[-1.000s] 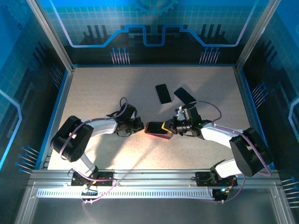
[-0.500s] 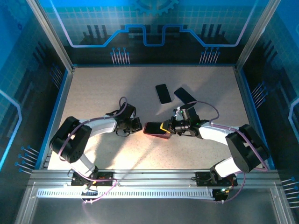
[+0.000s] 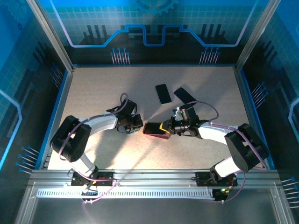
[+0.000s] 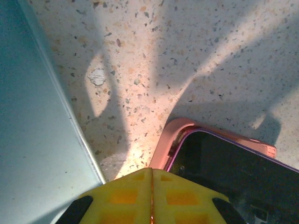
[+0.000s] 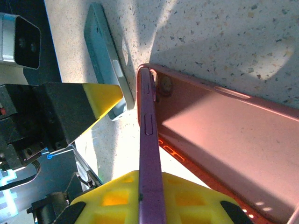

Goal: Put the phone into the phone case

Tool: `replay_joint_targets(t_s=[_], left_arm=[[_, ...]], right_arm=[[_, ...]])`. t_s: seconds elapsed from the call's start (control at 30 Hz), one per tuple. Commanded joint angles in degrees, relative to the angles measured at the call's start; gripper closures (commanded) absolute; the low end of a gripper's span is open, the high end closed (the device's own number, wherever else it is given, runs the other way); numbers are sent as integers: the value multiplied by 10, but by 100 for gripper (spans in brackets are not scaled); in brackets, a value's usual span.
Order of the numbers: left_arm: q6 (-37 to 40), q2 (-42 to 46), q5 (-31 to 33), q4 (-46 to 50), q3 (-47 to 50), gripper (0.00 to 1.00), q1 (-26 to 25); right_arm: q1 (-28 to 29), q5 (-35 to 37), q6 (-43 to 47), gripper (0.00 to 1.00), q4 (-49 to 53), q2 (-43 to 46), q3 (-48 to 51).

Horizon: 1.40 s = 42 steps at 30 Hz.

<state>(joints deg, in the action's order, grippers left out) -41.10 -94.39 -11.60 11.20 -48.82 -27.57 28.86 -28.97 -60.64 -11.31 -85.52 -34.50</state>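
Note:
The phone [image 3: 154,127], purple-rimmed with a dark screen, lies tilted in the pink phone case [image 3: 148,133] at the table's middle. My right gripper [image 3: 166,127] is shut on the phone's right end. In the right wrist view the phone's thin purple edge [image 5: 148,121] runs between the yellow fingers of that gripper [image 5: 152,186], with the case's pink inside [image 5: 219,135] beside it. My left gripper [image 3: 138,122] is shut with nothing in it, just left of the case. Its joined yellow tips [image 4: 152,175] sit close to the case's corner [image 4: 170,135], where the phone's corner [image 4: 233,172] rests.
Two black phones [image 3: 163,93] [image 3: 185,95] lie behind the case. A teal phone case lies on the table beside the left gripper; its surface [image 4: 37,140] runs down the left of the left wrist view. Blue walls enclose the table.
The left gripper has crept a little farther back and toward the case. The right gripper, phone and case have shifted slightly left. Both grips are unchanged.

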Motion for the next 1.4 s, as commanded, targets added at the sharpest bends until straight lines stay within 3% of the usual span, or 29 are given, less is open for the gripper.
replay_joint_targets(t_s=[0.0,0.37,1.2,1.37], left_arm=[[22,-34,-1,36,-22,92,3],[43,-77,-23,68,-46,92,3],[37,-70,-38,68,-30,92,2],[33,-69,-40,62,-30,93,2]], right_arm=[[8,-11,-5,100,-12,-10,-14],[8,-11,-6,100,-12,-11,-11],[25,0,5,100,-11,-46,-18],[25,6,9,86,6,-40,-16]])
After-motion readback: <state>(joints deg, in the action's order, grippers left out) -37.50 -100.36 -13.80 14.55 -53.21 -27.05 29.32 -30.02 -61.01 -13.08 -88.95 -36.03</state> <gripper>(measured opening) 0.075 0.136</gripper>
